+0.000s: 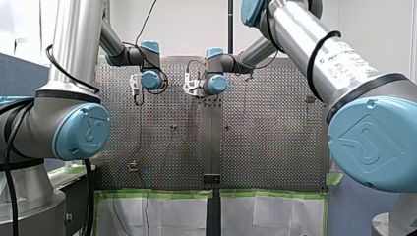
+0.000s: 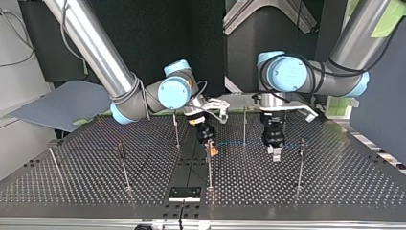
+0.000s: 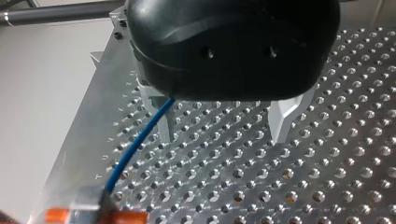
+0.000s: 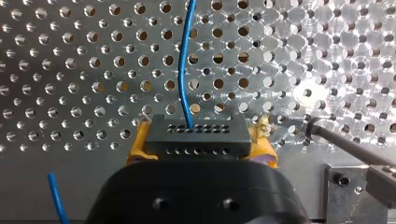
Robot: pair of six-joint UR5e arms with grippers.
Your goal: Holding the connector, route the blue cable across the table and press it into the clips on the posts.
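Front view: both arms reach to the upper middle of the frame. There our left tool [image 1: 136, 89] and our right tool [image 1: 193, 87] are too small for us to tell how their fingers stand. Large blue-capped joints fill the frame's lower corners and hide part of the tabletop [image 1: 270, 147]. A printed label [image 1: 344, 55] on the right arm's tube is too blurred to read.

Top view: our right tool sits at the frame's middle, an orange pad [image 2: 213, 151] at its tip, just beside a thin post [image 2: 208, 167]. Our left tool hangs right of middle, its metal tips near the tabletop. The blue cable [image 2: 234, 142] is only a faint line between the two tools. What sits on the posts' tips is too small to make out.

Left wrist view: the metal fingers [image 3: 164, 123] stand spread wide. The cable comes out from under the black body beside one finger and runs to the connector [image 3: 105, 205], which is cut off at the frame's edge.

Right wrist view: our right tool pinches the black connector between yellow pads [image 4: 139, 145]. The fingertips show on both sides of the connector. The cable leaves the connector's row of holes and runs ahead.
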